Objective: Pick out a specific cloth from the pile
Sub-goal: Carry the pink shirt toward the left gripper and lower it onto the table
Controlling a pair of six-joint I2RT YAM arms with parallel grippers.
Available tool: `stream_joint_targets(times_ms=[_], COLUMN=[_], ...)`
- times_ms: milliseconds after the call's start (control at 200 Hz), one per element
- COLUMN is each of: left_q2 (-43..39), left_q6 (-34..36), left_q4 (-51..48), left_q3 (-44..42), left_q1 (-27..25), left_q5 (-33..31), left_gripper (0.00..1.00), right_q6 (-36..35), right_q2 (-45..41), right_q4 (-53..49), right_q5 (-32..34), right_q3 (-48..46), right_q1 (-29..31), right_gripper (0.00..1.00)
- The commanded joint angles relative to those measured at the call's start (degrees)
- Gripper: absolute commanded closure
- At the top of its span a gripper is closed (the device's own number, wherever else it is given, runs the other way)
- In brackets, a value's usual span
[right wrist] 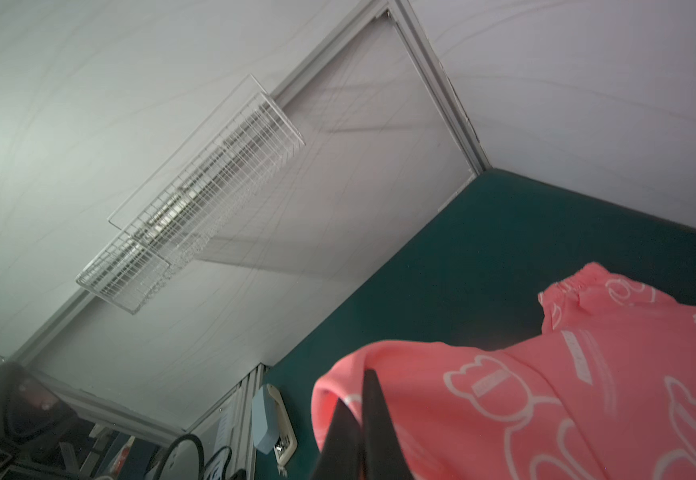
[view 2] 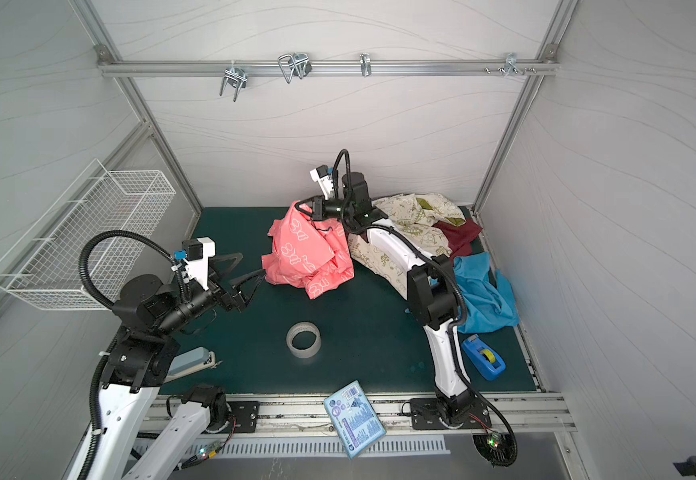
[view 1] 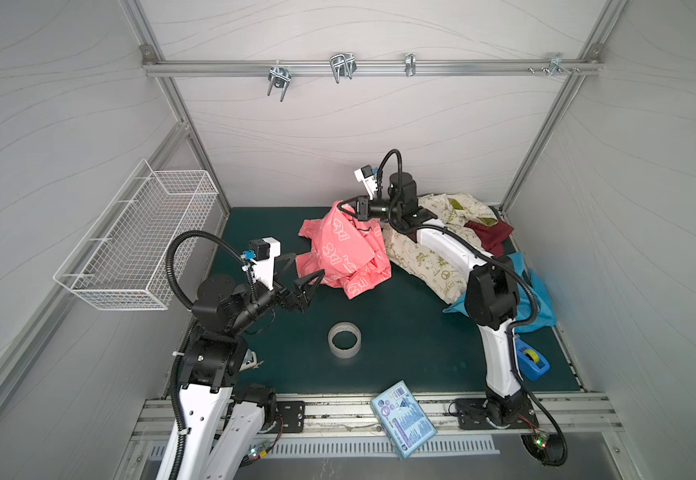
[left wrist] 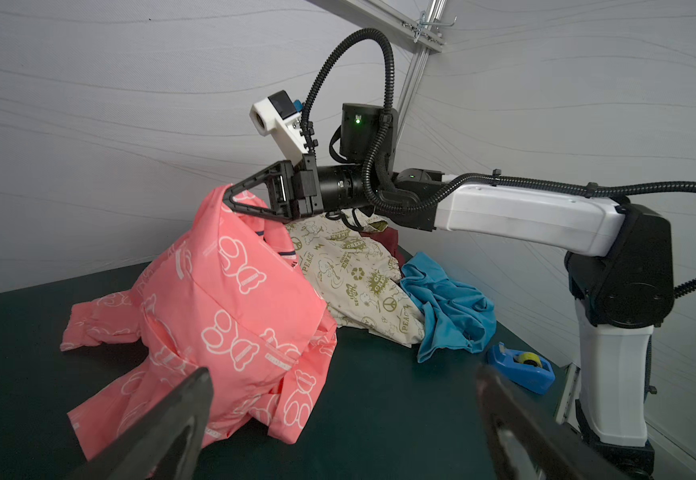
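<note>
- Beyond the clear tape roll (view 1: 344, 340) on the dark green table (view 1: 404, 365), the coral-pink cloth with white outline doodles (view 1: 346, 253) rises in a peak, with its lower folds resting on the table.
- The right pincer (view 1: 343, 206) is clamped on that peak and holds the top edge up off the table.
- The pile of cream olive-printed, maroon and bright blue cloths (view 1: 441, 210) lies beyond the roll and to its right, touching the pink cloth.
- The left pincer (view 1: 308, 264) hangs beyond the roll to its left, fingers spread apart and holding nothing, high above the table and short of the pink cloth's nearest folds.
</note>
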Motion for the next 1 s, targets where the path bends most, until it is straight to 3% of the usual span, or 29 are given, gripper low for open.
stream_joint_targets(times_ms=[0, 245, 420, 465, 706, 786, 996], left_q2=[-0.51, -0.63, -0.22, -0.08, 0.10, 0.37, 0.96], left_q6=[-0.26, -0.54, -0.79, -0.96, -1.47, -1.42, -1.33], left_q4=[2.84, 3.42, 4.16, 4.11, 4.65, 4.73, 4.39], left_q3=[0.19, -0.30, -0.61, -0.54, -0.61, -0.61, -0.42], left_q1=[-0.13, -0.08, -0.09, -0.09, -0.11, -0.13, -0.11], left_q5=[1.05, 1.46, 1.44, 1.43, 1.89, 1.61, 0.55], left_gripper=[0.01, 0.01, 0.01, 0.01, 0.01, 0.01, 0.01], right_q6=[-9.10, -14.87, -20.59, -20.67, -18.05, -16.96, -13.06], right_q2=[-3.62, -1.79, 0.59, 1.80, 12.32, 14.80, 22.32], right_q4=[-4.57, -11.56, -20.19, -21.46, -32.18, -33.66, -36.59], right_q5=[2.08, 5.42, 13.27, 14.59, 18.83, 20.48, 20.90], right_q3=[-4.82, -9.59, -8.62, -7.85, 4.41, 6.92, 14.41], right_q1=[1.65, 2.54, 4.33, 4.37, 4.41, 4.69, 5.26], right_gripper=[1.00, 1.00, 1.00, 0.93, 0.81, 0.69, 0.65])
